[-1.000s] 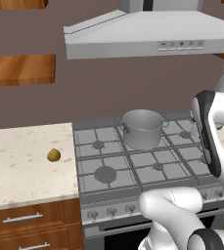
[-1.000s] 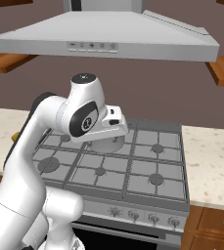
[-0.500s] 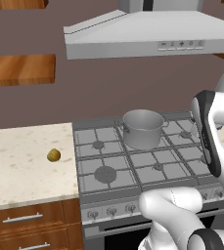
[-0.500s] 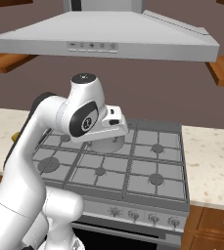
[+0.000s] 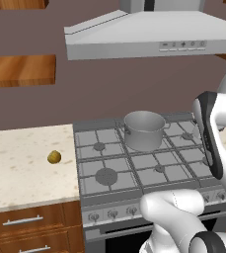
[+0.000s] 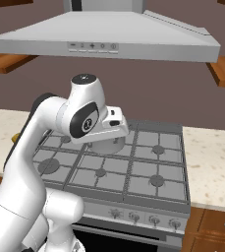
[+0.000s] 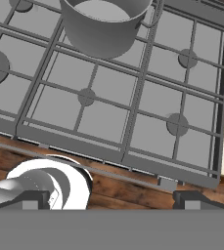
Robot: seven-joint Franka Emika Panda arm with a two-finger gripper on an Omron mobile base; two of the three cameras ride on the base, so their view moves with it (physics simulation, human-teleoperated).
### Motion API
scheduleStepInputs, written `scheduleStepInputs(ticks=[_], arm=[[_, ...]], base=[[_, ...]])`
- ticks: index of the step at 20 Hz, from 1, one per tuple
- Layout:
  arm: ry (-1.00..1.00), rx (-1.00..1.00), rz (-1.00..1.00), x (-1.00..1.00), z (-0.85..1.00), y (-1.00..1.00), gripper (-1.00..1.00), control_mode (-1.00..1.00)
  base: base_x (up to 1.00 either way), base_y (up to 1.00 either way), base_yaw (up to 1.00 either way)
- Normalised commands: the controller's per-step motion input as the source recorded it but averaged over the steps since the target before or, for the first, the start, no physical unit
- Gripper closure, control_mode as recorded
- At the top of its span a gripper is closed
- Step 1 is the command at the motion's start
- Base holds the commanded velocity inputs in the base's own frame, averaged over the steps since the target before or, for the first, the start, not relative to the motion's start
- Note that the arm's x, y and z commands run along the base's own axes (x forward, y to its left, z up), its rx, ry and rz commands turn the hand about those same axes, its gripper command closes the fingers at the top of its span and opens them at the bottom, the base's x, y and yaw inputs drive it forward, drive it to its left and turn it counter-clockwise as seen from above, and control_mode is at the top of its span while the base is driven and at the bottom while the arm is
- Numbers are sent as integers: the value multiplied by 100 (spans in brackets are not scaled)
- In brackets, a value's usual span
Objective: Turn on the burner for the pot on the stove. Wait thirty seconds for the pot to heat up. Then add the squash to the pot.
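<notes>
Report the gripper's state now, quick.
Gripper: open, holding nothing, hanging above the front edge of the wide grey gas stove.

A grey range hood hangs against a dark brown wall. Wooden shelves flank it. Below, a speckled cream countertop tops wooden drawers with metal handles.
</notes>
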Motion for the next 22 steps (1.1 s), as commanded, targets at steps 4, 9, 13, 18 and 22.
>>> scheduleStepInputs(ticks=[4,9,13,18,22], arm=[[0,0,0,0,0,0,-100,-100],[0,0,0,0,0,0,-100,-100],[0,0,0,0,0,0,-100,-100],[0,0,0,0,0,0,-100,-100],[0,0,0,0,0,0,-100,-100]], base=[[0,0,0],[0,0,0],[0,0,0],[0,0,0],[0,0,0]])
